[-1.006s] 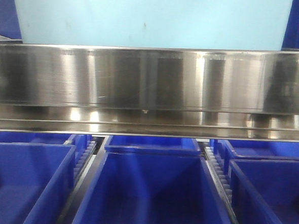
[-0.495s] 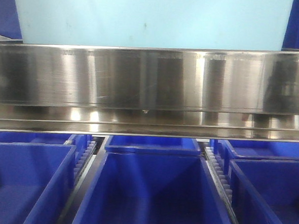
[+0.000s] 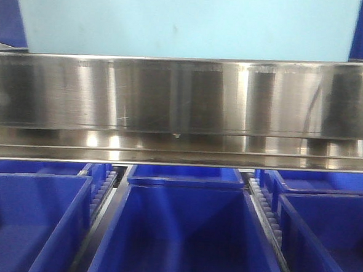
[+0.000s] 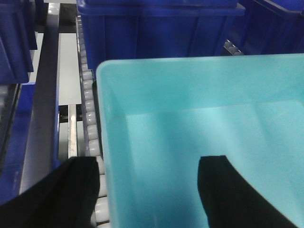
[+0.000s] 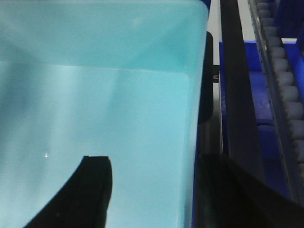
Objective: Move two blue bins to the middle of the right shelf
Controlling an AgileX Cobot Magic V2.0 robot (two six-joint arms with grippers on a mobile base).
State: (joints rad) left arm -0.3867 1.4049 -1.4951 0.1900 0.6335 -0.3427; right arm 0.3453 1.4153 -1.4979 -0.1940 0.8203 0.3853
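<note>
A light blue bin shows above the wide shiny front rail of the right shelf middle. In the left wrist view this bin fills the lower right of the frame, and my left gripper is open, one black finger outside its left wall and the other inside. The right wrist view shows the bin from its other end. My right gripper is open astride the right wall, with the outer finger close to that wall. A second light blue bin is out of view.
Dark blue bins stand in rows below the rail, with roller tracks between them. Another dark blue bin sits just behind the light one. White rollers run along its left side, and a roller track lies to its right.
The light blue bin's right edge has shifted slightly to the right in the front view. Nothing else has visibly moved.
</note>
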